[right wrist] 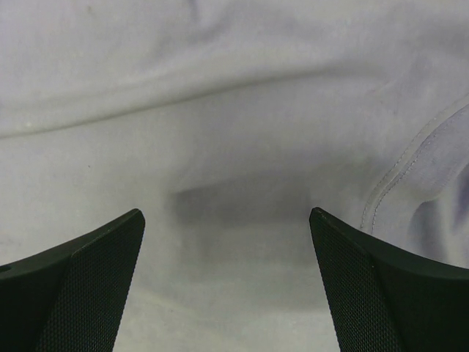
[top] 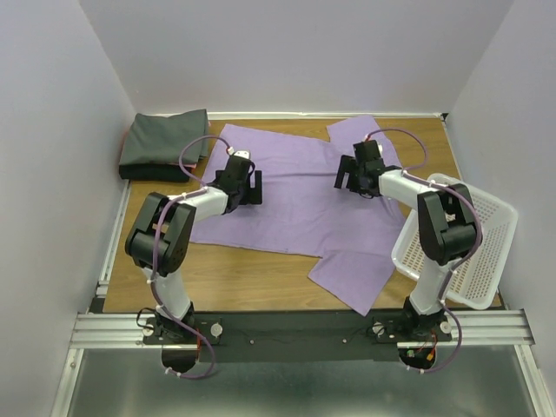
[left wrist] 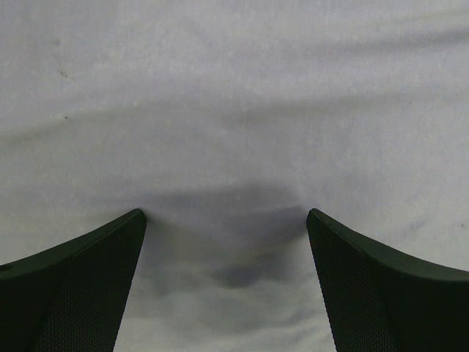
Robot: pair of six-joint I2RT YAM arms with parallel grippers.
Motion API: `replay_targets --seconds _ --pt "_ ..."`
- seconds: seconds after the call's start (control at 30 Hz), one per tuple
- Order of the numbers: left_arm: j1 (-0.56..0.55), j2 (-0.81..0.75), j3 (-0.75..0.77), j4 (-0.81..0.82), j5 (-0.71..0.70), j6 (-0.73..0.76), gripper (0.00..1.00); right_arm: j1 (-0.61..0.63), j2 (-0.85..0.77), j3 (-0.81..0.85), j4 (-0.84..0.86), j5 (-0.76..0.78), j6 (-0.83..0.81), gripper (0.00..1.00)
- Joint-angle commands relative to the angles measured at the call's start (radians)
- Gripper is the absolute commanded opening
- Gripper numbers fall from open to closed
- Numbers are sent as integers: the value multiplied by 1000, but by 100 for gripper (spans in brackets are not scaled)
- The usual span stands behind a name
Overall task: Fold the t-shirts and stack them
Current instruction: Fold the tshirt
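A lavender t-shirt lies spread flat across the wooden table, one sleeve at the back, one at the front right. A dark grey t-shirt lies folded at the back left. My left gripper is open, pressed down on the lavender cloth at its left part. My right gripper is open, down on the cloth near the back sleeve; a hem seam shows at the right. A thin pinkish layer is visible in the fold at the back left.
A white mesh basket stands tilted at the right edge, by the right arm. White walls close in the back and sides. Bare wood table shows in front of the shirt.
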Motion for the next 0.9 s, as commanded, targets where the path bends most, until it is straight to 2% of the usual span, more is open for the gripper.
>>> replay_targets --seconds 0.0,0.7,0.87 --pt "-4 46 48 -86 -22 24 98 -5 28 -18 -16 26 4 100" --pt "54 161 223 -177 25 69 98 -4 216 131 -16 -86 -21 100" --pt "51 80 205 -153 -5 67 98 -4 197 140 -16 -106 -48 100"
